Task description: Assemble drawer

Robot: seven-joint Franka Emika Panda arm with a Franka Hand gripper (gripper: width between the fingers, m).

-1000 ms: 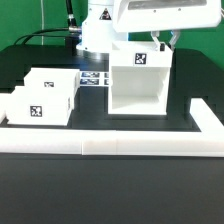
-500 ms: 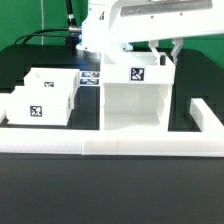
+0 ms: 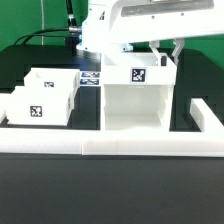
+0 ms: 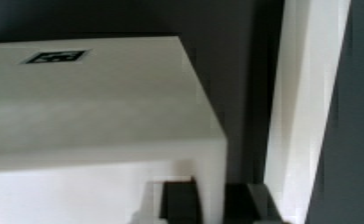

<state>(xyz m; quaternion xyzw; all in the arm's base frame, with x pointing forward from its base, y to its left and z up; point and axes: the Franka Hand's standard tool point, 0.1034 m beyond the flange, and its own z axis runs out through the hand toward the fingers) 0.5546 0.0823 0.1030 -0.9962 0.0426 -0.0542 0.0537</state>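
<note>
The tall white drawer casing [image 3: 135, 100] stands upright at the middle of the table, its open side toward the front, with a tag on its top front. My gripper [image 3: 166, 56] sits at the casing's upper corner on the exterior view's right. In the wrist view the dark fingers [image 4: 175, 205] flank a thin white wall of the casing [image 4: 90, 110], with my gripper [image 4: 211, 205] shut on it. A tag low on another outer wall of the casing shows there. Two open-top trays [image 3: 52, 84] [image 3: 35, 108] stand together on the exterior view's left.
The long low white border rail [image 3: 110, 146] runs along the front, and its side arm [image 3: 206, 115] rises on the exterior view's right. The marker board [image 3: 93, 78] lies behind, between trays and casing. A white strip [image 4: 307, 110] runs beside the casing in the wrist view.
Between one second and half a second ago, the casing and my gripper came toward the front rail. Since then nothing has moved.
</note>
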